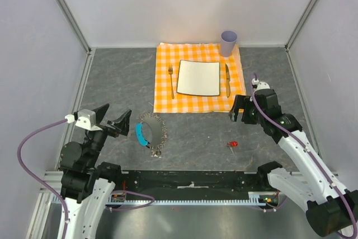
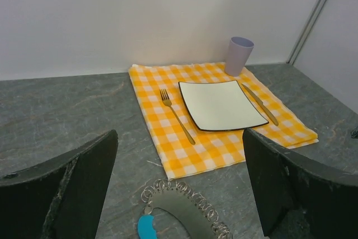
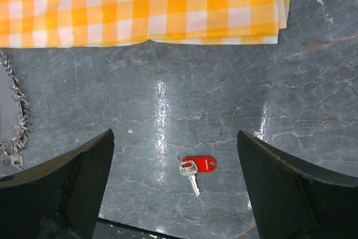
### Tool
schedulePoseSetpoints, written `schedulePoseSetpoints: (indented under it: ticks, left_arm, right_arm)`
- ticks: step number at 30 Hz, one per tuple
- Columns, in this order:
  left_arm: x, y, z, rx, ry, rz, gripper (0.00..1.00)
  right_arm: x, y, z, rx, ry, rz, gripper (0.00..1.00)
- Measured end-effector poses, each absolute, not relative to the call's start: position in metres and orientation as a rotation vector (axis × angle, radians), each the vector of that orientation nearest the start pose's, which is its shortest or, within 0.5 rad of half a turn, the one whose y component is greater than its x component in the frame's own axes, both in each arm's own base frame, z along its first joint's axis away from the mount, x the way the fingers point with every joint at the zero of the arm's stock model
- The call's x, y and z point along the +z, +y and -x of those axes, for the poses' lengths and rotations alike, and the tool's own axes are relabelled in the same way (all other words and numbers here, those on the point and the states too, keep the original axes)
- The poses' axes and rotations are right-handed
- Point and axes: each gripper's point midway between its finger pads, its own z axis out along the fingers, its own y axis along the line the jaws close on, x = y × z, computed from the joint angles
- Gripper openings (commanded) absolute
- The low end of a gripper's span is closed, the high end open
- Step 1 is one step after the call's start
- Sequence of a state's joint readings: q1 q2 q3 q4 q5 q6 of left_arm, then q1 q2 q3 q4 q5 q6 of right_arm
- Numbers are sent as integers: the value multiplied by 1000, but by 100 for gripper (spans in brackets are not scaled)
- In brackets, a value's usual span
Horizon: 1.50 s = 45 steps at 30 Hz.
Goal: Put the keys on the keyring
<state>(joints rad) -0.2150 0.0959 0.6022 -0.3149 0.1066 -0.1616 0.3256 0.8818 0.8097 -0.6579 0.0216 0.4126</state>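
On the near surface (image 1: 196, 132), a red-tagged key (image 3: 197, 166) lies well apart from the keyring (image 1: 150, 131). The left pincer (image 1: 113, 117) and right pincer (image 1: 239, 110) hang spread and empty. Approach step: the right pincer should probably lower onto the key next. Beyond lies a checked placemat (image 1: 168, 60).

Lab test booth: white panels (image 1: 184, 4), aluminium posts (image 1: 67, 10)
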Motion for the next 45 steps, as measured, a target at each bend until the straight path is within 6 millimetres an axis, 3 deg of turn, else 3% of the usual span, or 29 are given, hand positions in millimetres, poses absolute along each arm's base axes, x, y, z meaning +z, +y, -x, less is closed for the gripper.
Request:
schedulePoseSetpoints:
  ticks: [7, 8, 13, 18, 24, 31, 45]
  left_arm:
    - [311, -67, -190, -383, 1416, -129, 99]
    - [310, -67, -191, -381, 1421, -130, 99]
    - [307, -68, -194, -379, 1435, -132, 99]
    - [307, -66, -194, -373, 1434, -127, 99]
    - [308, -66, -194, -371, 1429, -125, 99]
    - [308, -66, -193, -371, 1425, -125, 99]
    - [309, -65, -190, -371, 1411, -126, 99]
  right_arm:
    - [158, 108, -239, 429, 2340, -58, 98]
    - [158, 110, -240, 440, 2331, -49, 92]
    - [163, 112, -242, 456, 2288, -12, 93]
    - [162, 119, -238, 503, 2299, 28, 82]
    - [125, 134, -226, 569, 2492, 48, 74]
    - [91, 142, -197, 482, 2683, 151, 63]
    - [49, 121, -175, 272, 2817, 70, 35]
